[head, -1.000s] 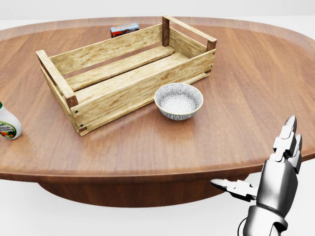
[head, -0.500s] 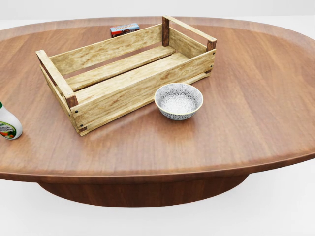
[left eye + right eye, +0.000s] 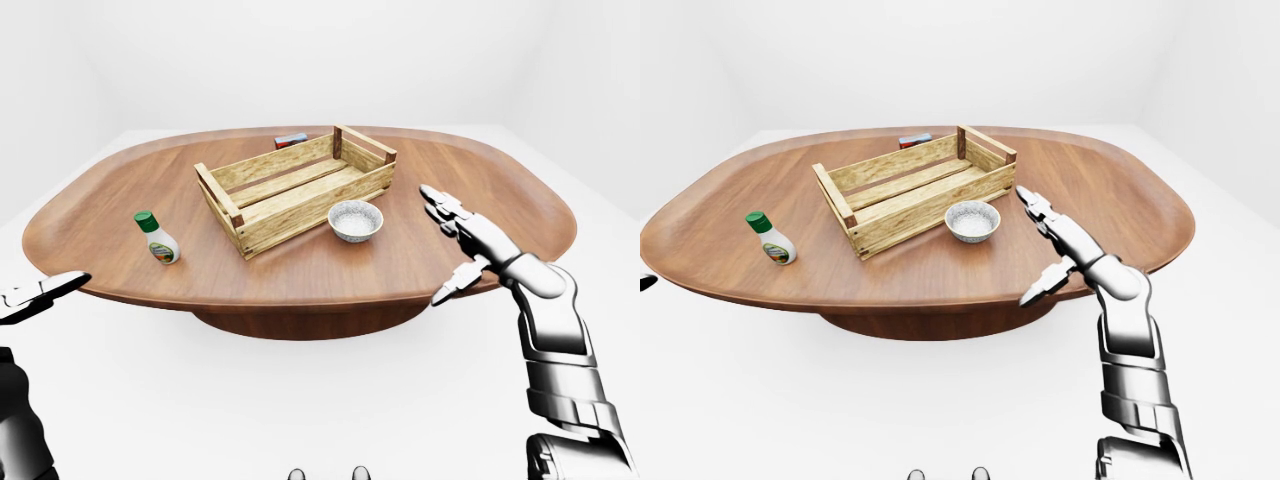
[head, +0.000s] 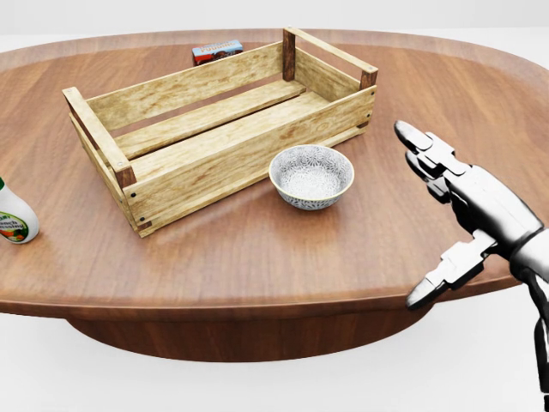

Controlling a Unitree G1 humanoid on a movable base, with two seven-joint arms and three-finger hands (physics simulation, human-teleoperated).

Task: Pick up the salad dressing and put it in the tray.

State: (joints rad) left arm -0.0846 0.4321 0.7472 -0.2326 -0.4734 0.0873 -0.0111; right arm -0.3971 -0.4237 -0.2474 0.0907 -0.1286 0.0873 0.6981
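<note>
Raised since the earlier frame, the right hand (image 4: pixel 459 210) is held over the desk (image 4: pixel 257 249) edge, fingers (image 4: pixel 420 137) released. Salad dressing (image 3: pixel 157 238) stands at nine o'clock of the tray (image 3: pixel 295 187), untouched, nearer the open left hand (image 3: pixel 40 297).

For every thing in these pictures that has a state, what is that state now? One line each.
salad dressing bottle: upright on the table, green cap on, not held.
wooden tray: on the table, nothing inside.
bowl: upright beside the tray, looks empty.
small box: lying flat beyond the tray.
right hand: open, over the table's right edge, holding nothing.
left hand: open, off the table's left edge.
</note>
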